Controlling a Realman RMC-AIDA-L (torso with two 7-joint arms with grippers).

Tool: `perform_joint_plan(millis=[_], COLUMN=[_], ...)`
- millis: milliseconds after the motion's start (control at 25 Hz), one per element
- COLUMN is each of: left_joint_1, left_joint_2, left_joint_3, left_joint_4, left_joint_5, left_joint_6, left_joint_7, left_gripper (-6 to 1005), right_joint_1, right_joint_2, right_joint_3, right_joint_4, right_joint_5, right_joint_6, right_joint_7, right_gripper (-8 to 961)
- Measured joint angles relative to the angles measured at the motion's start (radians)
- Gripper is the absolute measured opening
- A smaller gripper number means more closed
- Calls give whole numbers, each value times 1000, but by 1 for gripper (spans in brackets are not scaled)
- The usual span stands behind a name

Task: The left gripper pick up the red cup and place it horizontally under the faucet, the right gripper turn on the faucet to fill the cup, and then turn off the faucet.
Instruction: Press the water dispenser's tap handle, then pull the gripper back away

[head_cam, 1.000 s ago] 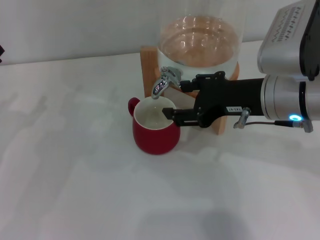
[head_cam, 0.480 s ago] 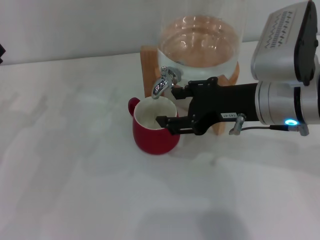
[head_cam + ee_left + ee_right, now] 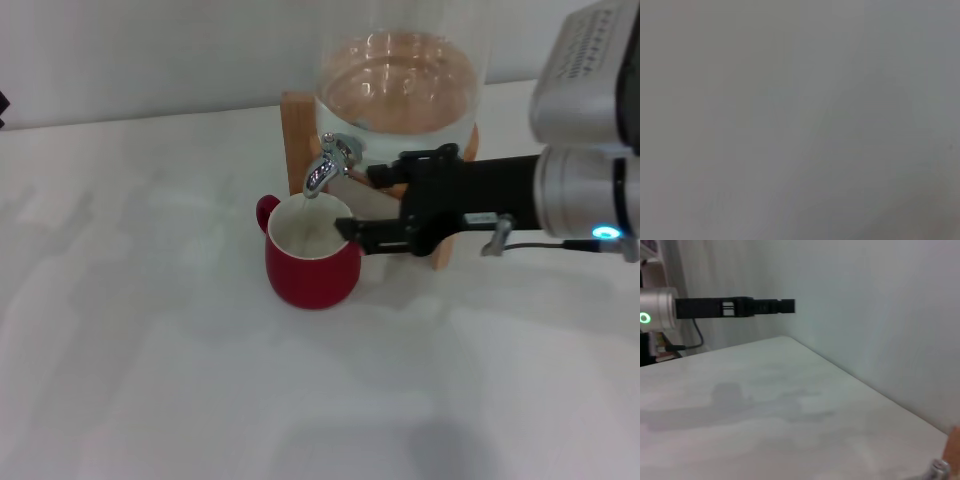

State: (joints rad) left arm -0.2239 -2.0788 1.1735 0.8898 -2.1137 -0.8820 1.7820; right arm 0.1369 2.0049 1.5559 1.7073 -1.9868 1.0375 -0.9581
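The right gripper (image 3: 362,205) reaches in level from the robot's right, its two black jaws spread apart with nothing held: the upper one lies just beside the lever side of the faucet (image 3: 326,165), the lower one runs along the near rim of the red cup (image 3: 310,254). Whether either jaw actually touches the lever or the rim cannot be told from the head view. The cup stands upright on the white table (image 3: 150,330) with its mouth directly below the spout and its small handle pointing toward the robot's left; the cream inside looks pale and whether water is flowing is not clear. Behind them the glass dispenser (image 3: 400,85) sits in its wooden stand (image 3: 297,125). The step in hand appears to be drawing back from the lever after working it. To do it well, the upper jaw should come gently clear of the lever, while the lower jaw is kept off the cup so that it is not nudged from under the spout. The left gripper (image 3: 775,306) is parked well away at the table's far side, jaws open and empty.
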Motion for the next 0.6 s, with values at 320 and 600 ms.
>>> perform_joint_plan(millis=[320, 600], left_joint_1=[2, 26], left_joint_2=[2, 2], left_joint_3=[-5, -23], left_joint_4=[23, 86], left_joint_5=[27, 84], left_joint_6=[0, 0], left_joint_7=[3, 32], left_gripper=[888, 888], right_joint_1=[-30, -46], right_joint_2=[-1, -1], right_joint_3=[82, 97], right_joint_4=[5, 8], right_joint_5=[0, 68], right_joint_6=[37, 77], right_joint_7=[0, -36], right_gripper=[722, 722])
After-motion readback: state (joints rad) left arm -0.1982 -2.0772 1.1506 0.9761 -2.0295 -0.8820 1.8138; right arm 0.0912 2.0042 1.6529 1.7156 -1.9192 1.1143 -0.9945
